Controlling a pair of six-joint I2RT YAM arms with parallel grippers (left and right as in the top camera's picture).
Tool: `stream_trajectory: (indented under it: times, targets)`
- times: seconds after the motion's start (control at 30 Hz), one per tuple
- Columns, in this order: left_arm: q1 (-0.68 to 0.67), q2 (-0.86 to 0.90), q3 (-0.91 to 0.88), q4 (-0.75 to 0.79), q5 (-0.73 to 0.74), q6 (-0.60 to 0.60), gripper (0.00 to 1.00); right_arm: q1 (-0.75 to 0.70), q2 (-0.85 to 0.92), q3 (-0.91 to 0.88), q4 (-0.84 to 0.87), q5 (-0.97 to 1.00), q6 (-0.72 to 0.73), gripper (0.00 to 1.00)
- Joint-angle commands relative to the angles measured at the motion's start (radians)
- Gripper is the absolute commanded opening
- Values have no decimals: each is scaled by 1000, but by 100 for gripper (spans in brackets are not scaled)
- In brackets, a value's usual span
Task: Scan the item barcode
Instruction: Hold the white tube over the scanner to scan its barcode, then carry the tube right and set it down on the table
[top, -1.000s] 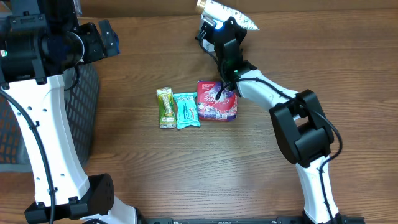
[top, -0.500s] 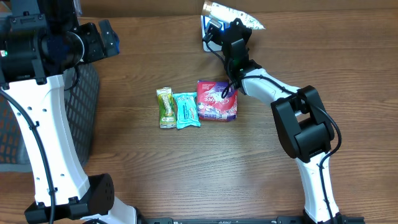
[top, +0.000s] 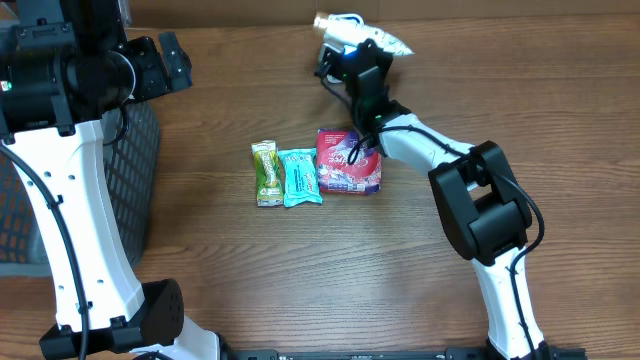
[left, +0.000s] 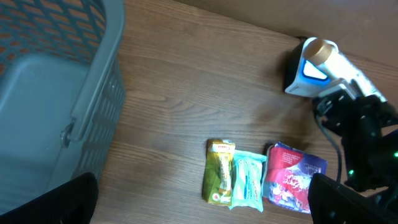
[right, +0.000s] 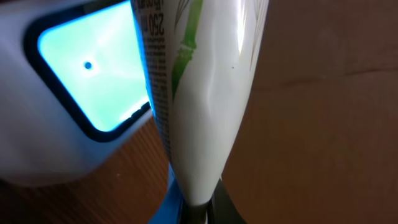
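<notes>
With left tool (top: 165, 62) wide, right tool (right: 198, 208) grips white tube (right: 199, 93) at scanner (right: 81, 74)

White arms (top: 75, 230), black joints (top: 480, 205), thin black cables (top: 362, 140).

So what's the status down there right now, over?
Left claw open, beside grey plastic basket. Right claw shut on white squeeze tube with green leaf print, held at glowing blue scanner window. Three snack packets nearby, not blocking.
</notes>
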Motion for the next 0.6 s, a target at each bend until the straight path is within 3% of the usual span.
stream_trajectory:
  times: [0.0,0.1,0.23,0.43,0.57]
  targets:
    - [0,3,19,4,11,20,100,39,-236,35,-148,1,232,4]
    - [0,3,19,4,11,20,100,42,-399,35,-412,-128,457,4]
    - [-1,3,19,4,10,20,99,0,-625,35,-731,-394,949,4]
    - [0,3,19,4,10,20,99,-180,-863,35,-1141,-733,1258,4]
    - [-1,3,19,4,10,20,99,-348,-884,32,-1355,-845,1373,4]
